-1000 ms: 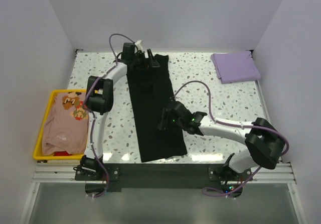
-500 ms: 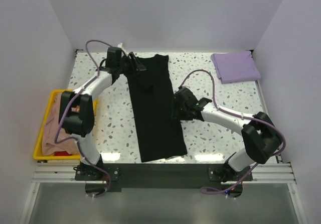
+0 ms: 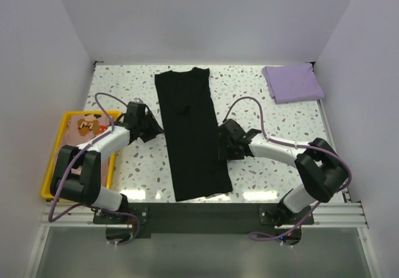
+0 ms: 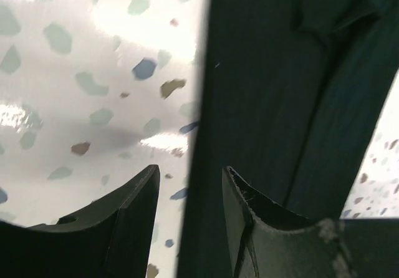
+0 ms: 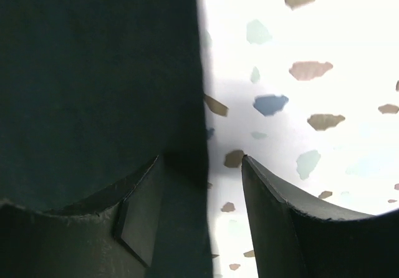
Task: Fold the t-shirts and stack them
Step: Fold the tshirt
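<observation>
Closest to the arm bases is the near hem of the large plain black cloth t-shirt (image 3: 190, 134). It's folded into one long narrow strip lying flat on the white speckled terrazzo table (image 3: 280, 122), running from the near edge almost to the far one.

About halfway up the strip, the two grippers sit low on either side of it. The left gripper (image 3: 151, 128) is at the strip's left edge. Its wrist cam shows the jaws spread apart with the cloth edge and bare table between them, nothing pinched. The right gripper (image 3: 222, 147) is the same story at the right edge: jaws apart, straddling the cloth's border, not clamped on anything.

Off to the left, the yellow plastic tray (image 3: 47, 184) holds the peach-tan t-shirt with brown-red print (image 3: 87, 127). The left arm and its purple cable (image 3: 62, 172) lie across the tray, so a good chunk of that shirt is hidden.

Far right corner: the plain lavender-purple t-shirt (image 3: 293, 83), folded into a neat rectangle, well apart from everything else.
</observation>
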You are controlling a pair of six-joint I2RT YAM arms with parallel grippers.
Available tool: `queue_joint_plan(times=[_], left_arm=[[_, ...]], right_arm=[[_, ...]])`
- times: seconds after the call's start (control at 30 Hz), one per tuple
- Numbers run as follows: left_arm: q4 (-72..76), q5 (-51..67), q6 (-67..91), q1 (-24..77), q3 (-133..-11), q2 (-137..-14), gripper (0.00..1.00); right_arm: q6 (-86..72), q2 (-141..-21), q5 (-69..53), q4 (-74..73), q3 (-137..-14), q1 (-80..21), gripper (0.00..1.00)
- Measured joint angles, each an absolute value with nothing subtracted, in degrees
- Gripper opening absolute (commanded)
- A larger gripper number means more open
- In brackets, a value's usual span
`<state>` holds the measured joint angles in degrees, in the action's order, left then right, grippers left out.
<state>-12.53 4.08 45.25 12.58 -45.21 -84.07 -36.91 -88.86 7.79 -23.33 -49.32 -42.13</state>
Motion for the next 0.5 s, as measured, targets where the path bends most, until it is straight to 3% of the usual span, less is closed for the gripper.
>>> queue_joint_plan(times=[0.5], left_arm=[[-18.6,2.4,45.5,22.2,-33.6,-69.8,0.51]], right_arm=[[-37.9,-74.5,1.7,-26.2,-38.1,-42.8,0.55]])
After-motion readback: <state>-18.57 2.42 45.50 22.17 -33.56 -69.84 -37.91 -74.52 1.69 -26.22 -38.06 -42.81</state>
